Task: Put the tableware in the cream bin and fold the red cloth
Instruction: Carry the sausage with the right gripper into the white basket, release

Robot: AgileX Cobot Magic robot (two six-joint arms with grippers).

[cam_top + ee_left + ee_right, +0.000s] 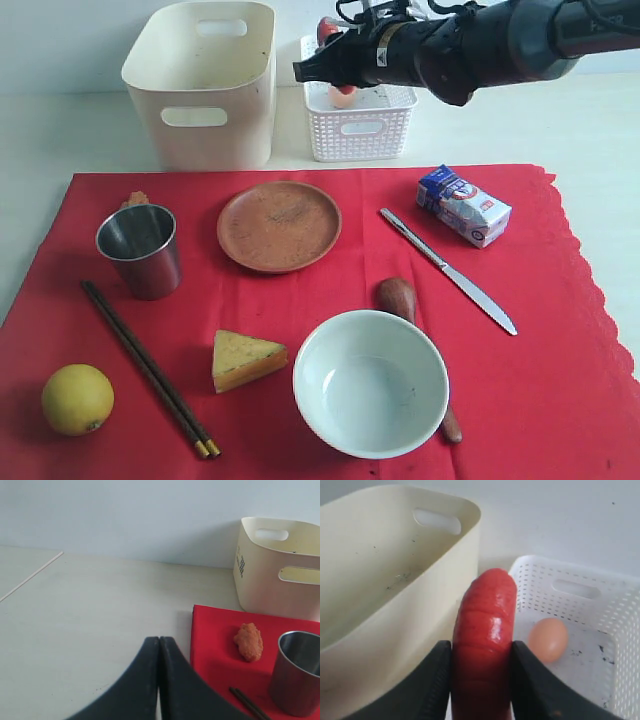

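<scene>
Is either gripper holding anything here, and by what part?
The right gripper pinches the red sausage across its sides, one rounded end sticking out past the jaws. The left gripper is shut on nothing.

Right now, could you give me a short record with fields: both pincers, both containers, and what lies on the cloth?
Right pincer: shut on a glossy red sausage, in the air near both containers
Left pincer: shut, holding nothing, over bare table
White lattice basket: one pale brown egg
Tall cream plastic bin: no tableware visible inside
Flat red cloth, tableware: steel cup, round brown clay plate, pale bowl, steel knife, wooden spoon, dark chopsticks
Same cloth, food: lemon, cheese wedge, milk carton
</scene>
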